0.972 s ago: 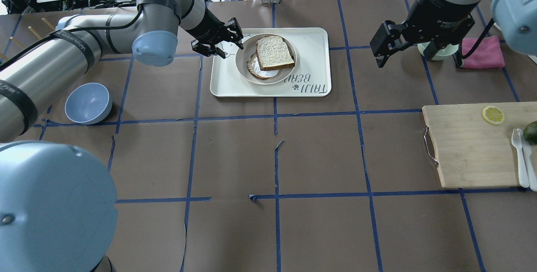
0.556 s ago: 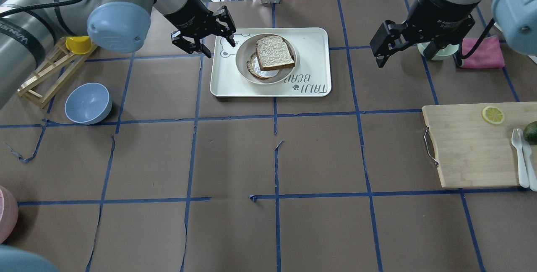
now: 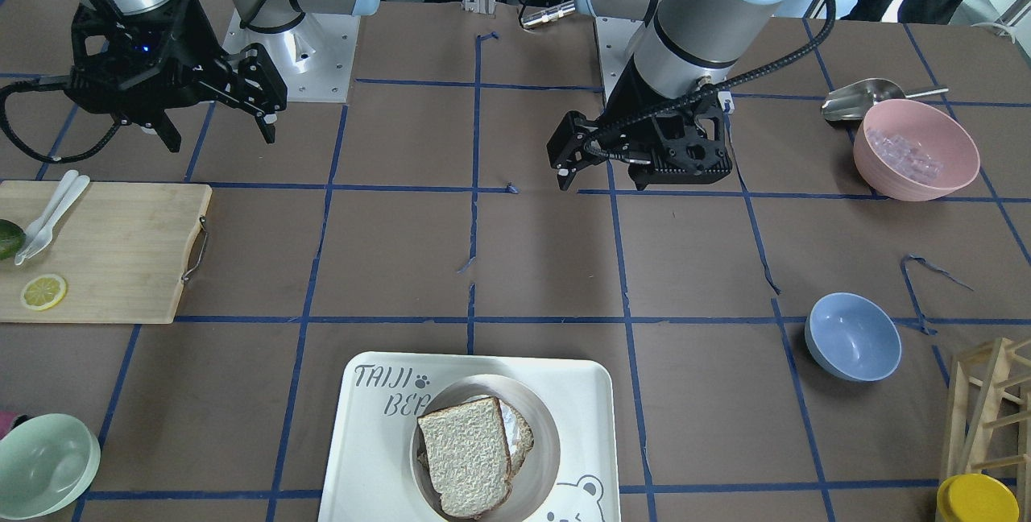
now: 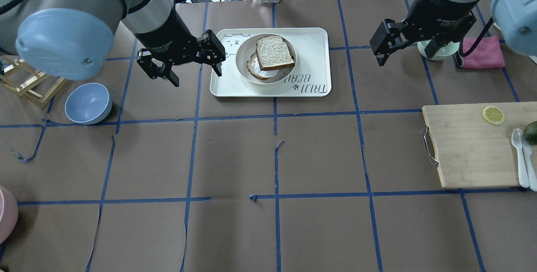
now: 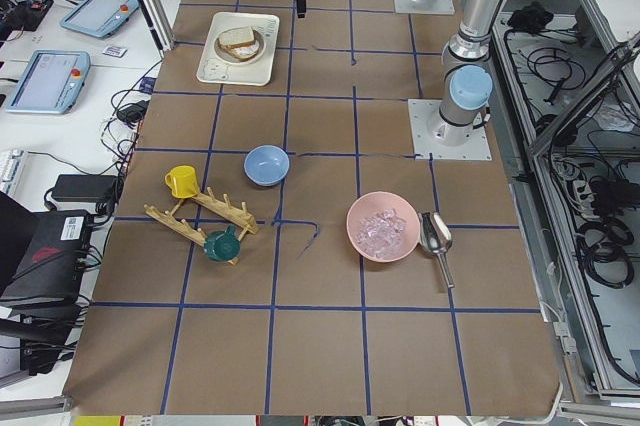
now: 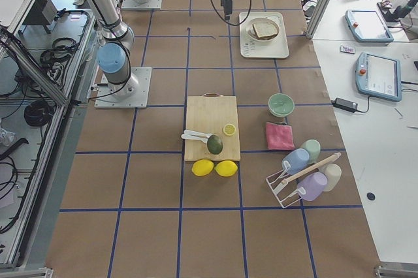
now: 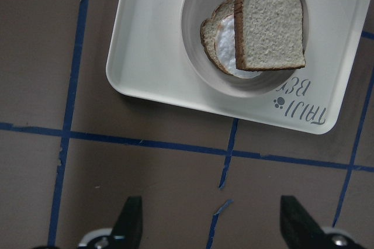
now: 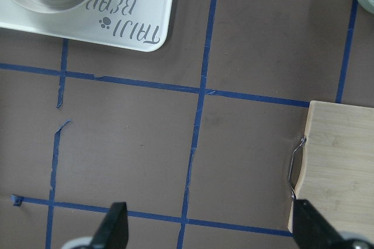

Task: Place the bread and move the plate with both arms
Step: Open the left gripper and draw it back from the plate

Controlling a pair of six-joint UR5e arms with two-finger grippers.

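At the bottom centre of the front-facing view, the bread (image 3: pixel 465 457) is seen lying flat in the plate (image 3: pixel 541 461), laid over a darker slice (image 3: pixel 522 432) (a patch of white shows on the lower one). The plate is carried by a white tray (image 3: pixel 374 457) on the brown surface (image 3: pixel 548 264). Further up, a blue bowl (image 3: pixel 852 337) is found at the lower right and a wooden cutting board (image 3: pixel 105 252) at the left edge. Beyond these, the left claw (image 4: pixel 196 77) is held above the surface, spread wide and empty, just left of the tray in the overhead view. The right claw (image 3: pixel 221 138) is seen at the upper left of the front-facing view, likewise spread with nothing gripped, well apart from the tray.
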